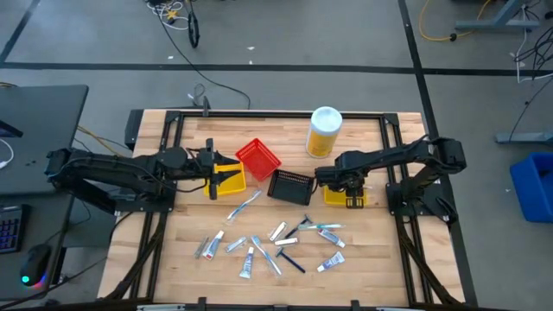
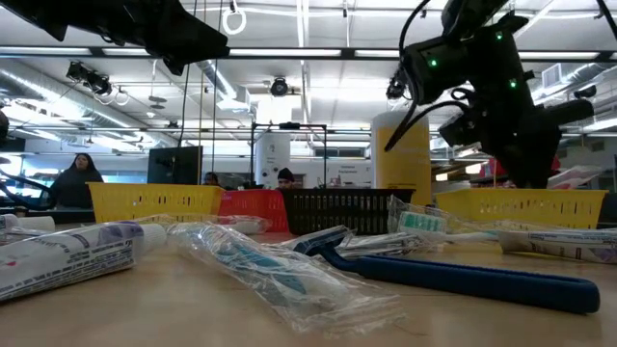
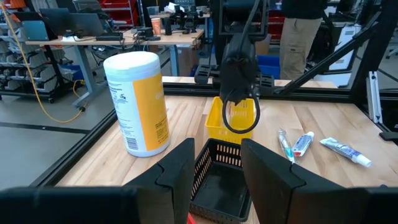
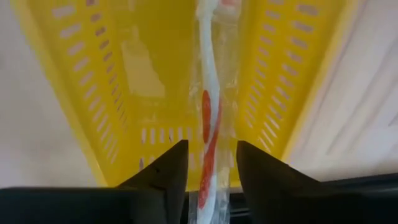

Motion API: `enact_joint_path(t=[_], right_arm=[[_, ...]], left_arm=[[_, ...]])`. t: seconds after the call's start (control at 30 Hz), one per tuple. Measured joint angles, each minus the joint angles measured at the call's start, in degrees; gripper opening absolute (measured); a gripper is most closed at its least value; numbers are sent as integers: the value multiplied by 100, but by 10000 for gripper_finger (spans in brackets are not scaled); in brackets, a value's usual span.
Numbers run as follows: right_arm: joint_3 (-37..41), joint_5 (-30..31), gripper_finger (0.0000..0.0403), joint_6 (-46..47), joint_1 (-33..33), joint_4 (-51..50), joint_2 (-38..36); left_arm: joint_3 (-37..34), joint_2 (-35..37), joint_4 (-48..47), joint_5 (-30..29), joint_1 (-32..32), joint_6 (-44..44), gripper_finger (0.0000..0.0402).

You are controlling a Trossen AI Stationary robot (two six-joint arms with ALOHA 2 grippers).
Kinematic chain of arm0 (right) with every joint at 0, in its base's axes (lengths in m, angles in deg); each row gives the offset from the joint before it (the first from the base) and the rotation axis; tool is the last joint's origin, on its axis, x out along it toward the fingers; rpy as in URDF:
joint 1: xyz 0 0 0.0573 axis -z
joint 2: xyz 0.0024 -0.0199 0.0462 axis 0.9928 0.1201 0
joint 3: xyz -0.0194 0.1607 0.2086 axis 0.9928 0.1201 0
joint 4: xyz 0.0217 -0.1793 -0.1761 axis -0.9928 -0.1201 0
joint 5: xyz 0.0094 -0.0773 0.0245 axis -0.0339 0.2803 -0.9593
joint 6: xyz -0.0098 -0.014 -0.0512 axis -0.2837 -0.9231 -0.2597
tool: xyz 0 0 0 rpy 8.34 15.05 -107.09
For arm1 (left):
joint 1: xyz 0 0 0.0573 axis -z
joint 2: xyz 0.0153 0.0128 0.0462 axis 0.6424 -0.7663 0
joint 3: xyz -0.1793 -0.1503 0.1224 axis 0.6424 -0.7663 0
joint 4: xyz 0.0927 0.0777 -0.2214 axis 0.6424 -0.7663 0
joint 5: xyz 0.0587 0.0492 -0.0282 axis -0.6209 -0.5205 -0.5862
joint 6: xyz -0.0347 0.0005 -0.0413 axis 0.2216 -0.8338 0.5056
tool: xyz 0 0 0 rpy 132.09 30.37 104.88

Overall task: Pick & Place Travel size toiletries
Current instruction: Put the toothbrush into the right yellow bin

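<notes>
Several travel size toiletries point(image 1: 268, 246) lie loose on the near half of the wooden table: small tubes, wrapped toothbrushes and a blue-handled razor point(image 2: 482, 280). My right gripper point(image 4: 208, 168) points steeply down over the right yellow bin point(image 1: 346, 199), open. A wrapped white toothbrush with red marks point(image 4: 208, 112) runs between its fingers and along the inside of the yellow bin point(image 4: 81, 93); I see a gap on either side of it. My left gripper point(image 3: 214, 168) hangs open above the left yellow bin point(image 1: 226, 179), with nothing between its fingers.
A red bin point(image 1: 257, 158) and a black bin point(image 1: 289, 185) stand between the two yellow ones. A big yellow bottle with a white lid point(image 1: 324, 131) stands at the far side. A black frame rims the table. People show in the room beyond.
</notes>
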Motion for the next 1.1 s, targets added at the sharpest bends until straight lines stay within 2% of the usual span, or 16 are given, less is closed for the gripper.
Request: enact_joint_path(t=[0.17,0.27,0.57,0.83,1.0,1.1], right_arm=[[-471,-24,167,295,-14,-311,0],[-753,-294,163,398,-62,-260,0],[-931,-1258,141,371,-831,760,-2],[-931,-1204,161,727,-1866,1873,113],[-931,-608,163,1204,-2318,2210,485],[-931,-502,157,1427,-2393,2287,734]], left_arm=[[0,0,0,0,-1,1,138],[0,2,-46,-2,0,2,138],[0,2,-409,1,-2,398,138],[0,2,-407,1,0,507,138],[0,2,-403,2,0,513,138],[0,2,-403,1,0,516,138]])
